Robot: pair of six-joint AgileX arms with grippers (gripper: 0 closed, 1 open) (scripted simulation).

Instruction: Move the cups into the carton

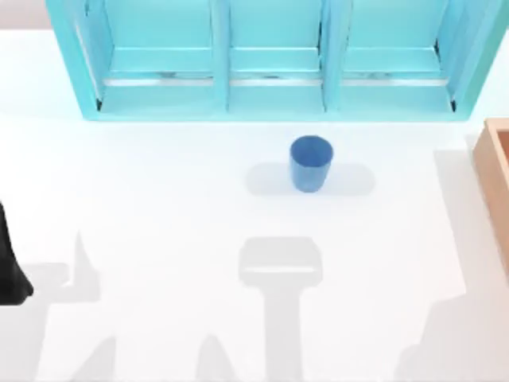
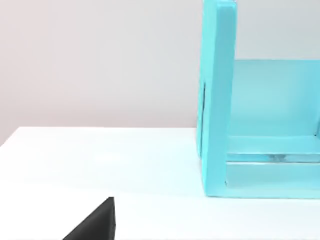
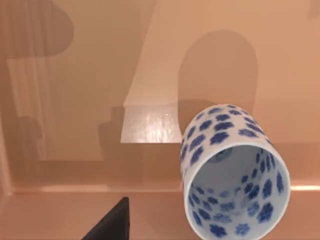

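White blue-flowered cup (image 3: 234, 175) inside tan carton (image 3: 90, 75), plain blue cup (image 1: 310, 163)

Left arm (image 1: 9, 267): plain matte black, smooth, no markings.

No lettering, label, brand mark, number or sign can be read anywhere in these views. The blue cup (image 1: 310, 163) near the middle of the top view is plain. The light-blue shelf unit (image 1: 274, 60) across the upper part of that frame carries no markings. The carton (image 3: 100, 75) walls in the right wrist view are bare tan. The white cup (image 3: 232, 175) at the lower right of that frame bears only a blue floral pattern, no writing.
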